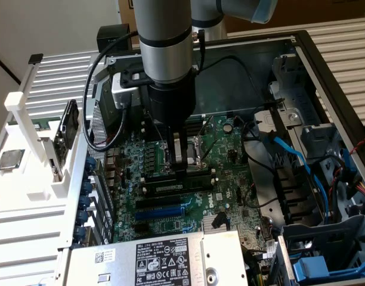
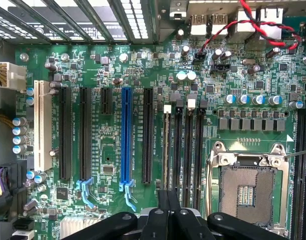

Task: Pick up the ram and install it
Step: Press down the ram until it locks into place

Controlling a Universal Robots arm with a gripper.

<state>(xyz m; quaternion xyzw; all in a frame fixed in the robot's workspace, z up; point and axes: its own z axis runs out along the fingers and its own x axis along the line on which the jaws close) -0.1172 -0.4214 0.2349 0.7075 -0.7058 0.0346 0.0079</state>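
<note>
matt green motherboard (image 2: 118, 70), glossy blue plastic slot (image 2: 126, 135), bare metal case (image 1: 325, 83)

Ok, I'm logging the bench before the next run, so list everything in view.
computer case: one, black and grey, open
motherboard: one, green, inside the case
ram: one, dark, apparently standing in one of the memory slots
processor socket: one, silver, empty, beside those slots
expansion slot: one blue, among black ones
processor chip: one, silver, on the white rack, exterior view's left
cables: blue, exterior view's right
gripper: one, black, over the memory slots
</note>
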